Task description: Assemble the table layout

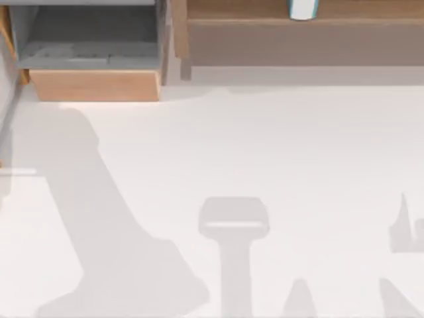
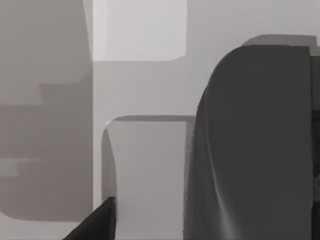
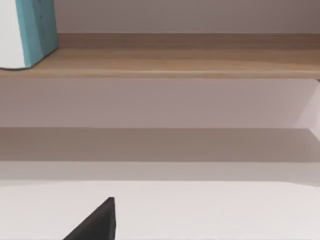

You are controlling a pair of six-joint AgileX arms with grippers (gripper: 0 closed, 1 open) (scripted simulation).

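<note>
- The worktop (image 1: 278,152) is the broad white surface that spreads across most of the top view, from the near edge up to the furniture along the far side
- A light-wood drawer unit (image 1: 93,85) with a grey inside stands at the far left of the worktop; its drawer is pulled open towards the near side
- A long brown wooden shelf (image 1: 238,10) runs along the far side from just beside the drawer unit to the right edge
- A white and teal object (image 1: 303,8) stands upright on the shelf, right of its middle
- Soft grey shadows (image 1: 119,252) lie on the worktop: a long slanted one on the left, a T-shaped one near the middle, and smaller ones at the near right
- The left claw (image 2: 95,225) shows as a dark wedge at the edge of the left wrist view, before pale grey and white flat surfaces; whether it is wide or narrow I cannot tell
- A large dark rounded body (image 2: 250,140) sits close to that camera; what it is I cannot tell
- The right claw (image 3: 95,224) shows as a dark wedge above the white worktop, facing the shelf and the white and teal object on it; its state I cannot tell
</note>
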